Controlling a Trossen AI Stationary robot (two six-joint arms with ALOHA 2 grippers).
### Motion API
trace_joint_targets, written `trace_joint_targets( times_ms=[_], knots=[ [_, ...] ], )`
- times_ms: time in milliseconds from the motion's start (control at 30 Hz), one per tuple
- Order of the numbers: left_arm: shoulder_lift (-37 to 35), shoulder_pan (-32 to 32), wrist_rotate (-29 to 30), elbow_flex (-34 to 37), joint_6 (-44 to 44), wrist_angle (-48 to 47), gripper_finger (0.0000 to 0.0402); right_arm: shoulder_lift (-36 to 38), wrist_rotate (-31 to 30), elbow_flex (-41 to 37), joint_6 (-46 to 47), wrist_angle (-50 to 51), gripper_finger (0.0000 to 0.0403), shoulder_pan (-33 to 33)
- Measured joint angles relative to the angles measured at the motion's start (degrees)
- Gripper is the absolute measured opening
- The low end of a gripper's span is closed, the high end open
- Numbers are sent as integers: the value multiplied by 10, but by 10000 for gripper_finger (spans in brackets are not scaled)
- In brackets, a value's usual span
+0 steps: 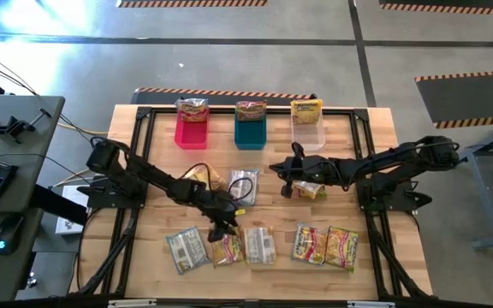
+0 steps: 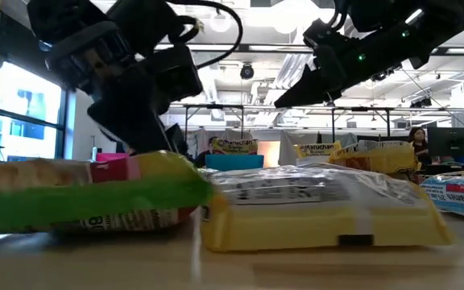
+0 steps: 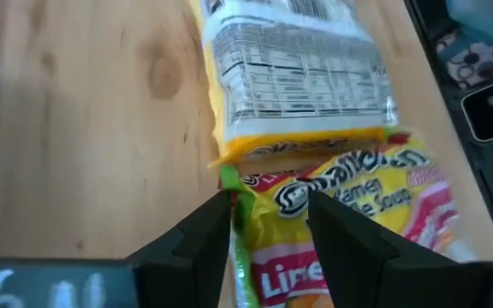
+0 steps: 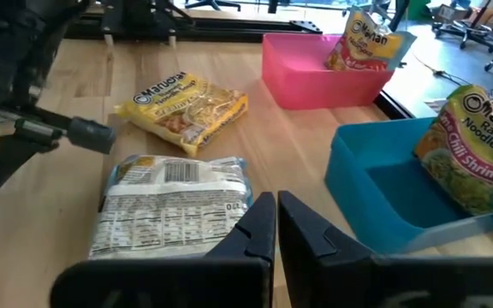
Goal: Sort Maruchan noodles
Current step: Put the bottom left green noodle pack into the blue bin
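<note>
left gripper (image 3: 268, 214) | jaws apart astride crinkly packet (image 3: 332, 222) (flat, yellow-red) | right gripper (image 4: 276, 224) | closed, empty

Overhead: straight down on the whole wooden table (image 1: 375, 154), both arms included, bins toward 12 o'clock, loose packets toward 6.

Low: at tabletop height from the 6 o'clock edge, level toward 12, very close to a yellow packet (image 2: 321, 205), room beyond.

Left wrist: steeply down past its own fingers (image 3: 204, 235), very close to a lime packet (image 3: 349, 214) at the 6 o'clock row; same spot seen overhead.

Right wrist: obliquely across the table middle, near a face-down packet (image 4: 174, 205), toward the pink bin (image 4: 315, 73) and blue bin (image 4: 383, 192), shared with overhead and low views.
</note>
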State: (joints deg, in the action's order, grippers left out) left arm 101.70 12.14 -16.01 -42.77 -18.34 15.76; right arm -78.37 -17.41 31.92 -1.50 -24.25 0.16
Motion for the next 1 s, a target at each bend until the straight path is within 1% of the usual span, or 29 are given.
trace_joint_targets(
  times_ms=[100,167,367,400,533,667,800,867,1000],
  knots=[
    [7,0,-4,0,0,-6,131,0,0,0,0,0,0,0],
    [7,0,-5,0,10,-10,110,0,0,0,0,2,0,0],
    [3,-6,-32,0,41,-13,16,0,1,0,0,6,0,0],
    [3,-10,-36,0,43,-15,9,0,3,0,0,8,0,-1],
    [-8,-28,-50,0,55,-15,9,0,10,0,4,6,0,-2],
    [-41,-57,-55,0,60,-23,2,0,9,0,28,4,6,-2],
    [-81,-86,-33,0,80,-36,1,0,12,0,58,-3,41,-2],
    [-105,-99,-20,1,81,-51,1,0,19,0,77,-5,68,-2],
    [-148,-116,11,1,90,-75,1,0,64,0,133,-7,132,-2]
  ],
)
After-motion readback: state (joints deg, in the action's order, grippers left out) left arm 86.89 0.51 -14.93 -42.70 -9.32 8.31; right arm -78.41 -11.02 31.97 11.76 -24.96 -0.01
